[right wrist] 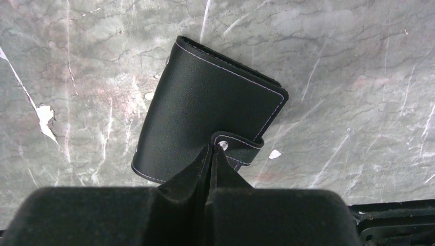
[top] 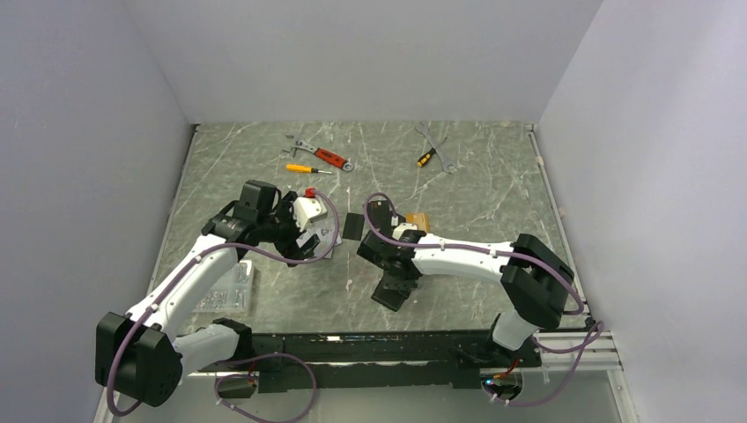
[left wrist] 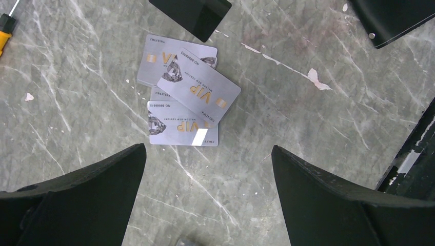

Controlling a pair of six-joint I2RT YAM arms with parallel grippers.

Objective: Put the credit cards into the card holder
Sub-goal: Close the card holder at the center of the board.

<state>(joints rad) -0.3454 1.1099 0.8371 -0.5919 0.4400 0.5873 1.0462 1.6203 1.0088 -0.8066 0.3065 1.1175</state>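
Several silver-grey credit cards [left wrist: 184, 97] with VIP print lie overlapped in a small pile on the marble table. A plain black card [left wrist: 192, 13] lies just beyond them, also seen as the black card [top: 352, 226] from above. A gold-orange card [top: 418, 218] lies behind the right wrist. My left gripper [left wrist: 208, 174] hovers over the pile's near side, open and empty. The card holder [right wrist: 205, 107] lies closed, its strap snapped. My right gripper [right wrist: 213, 149] is shut, its tips touching the strap at the snap button [right wrist: 223, 145]. From above, the card holder [top: 394, 291] sits under the right gripper [top: 388, 264].
Wrenches [top: 436, 145] and screwdrivers [top: 308, 168] lie at the back of the table. A clear plastic piece [top: 231, 289] rests beside the left arm. A black rail [top: 370, 348] runs along the near edge.
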